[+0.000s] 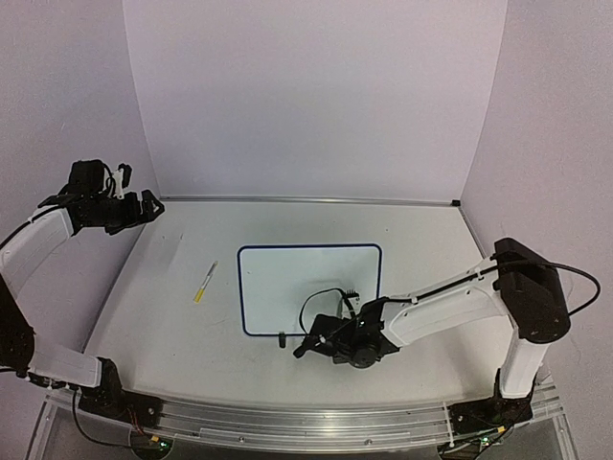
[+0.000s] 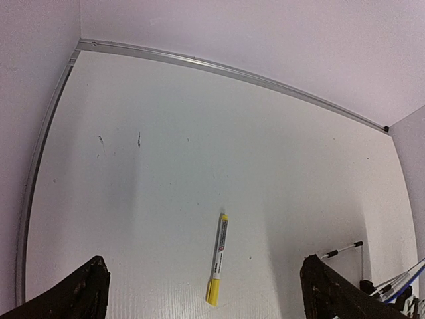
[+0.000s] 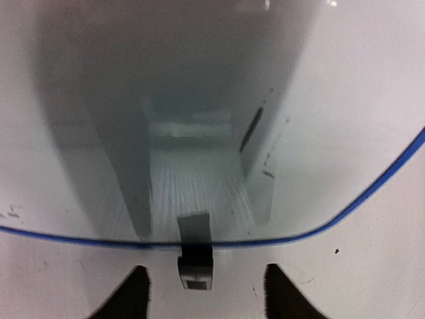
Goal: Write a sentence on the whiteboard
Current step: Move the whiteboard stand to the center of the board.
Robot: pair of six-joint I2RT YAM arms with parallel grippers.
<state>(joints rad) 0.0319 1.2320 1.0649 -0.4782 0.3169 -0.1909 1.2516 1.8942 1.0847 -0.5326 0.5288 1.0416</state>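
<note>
The whiteboard (image 1: 308,278) lies flat mid-table, white with a thin blue frame (image 3: 372,193). The sentence is out of view; from above the board's face looks blank. My right gripper (image 1: 305,347) sits low at the board's near edge. In the right wrist view it (image 3: 202,296) is open, its dark fingertips (image 3: 129,296) either side of a small black foot (image 3: 196,266) without touching it. A yellow-capped marker (image 1: 205,282) lies on the table left of the board. My left gripper (image 1: 148,206) hangs open high at the far left, above the marker (image 2: 218,259).
A metal rail (image 1: 306,200) runs along the table's far edge below the pale back wall. Purple side walls close in left and right. The right arm's black cable (image 1: 321,297) loops over the board's near part. Small dark marks (image 2: 139,139) dot the tabletop.
</note>
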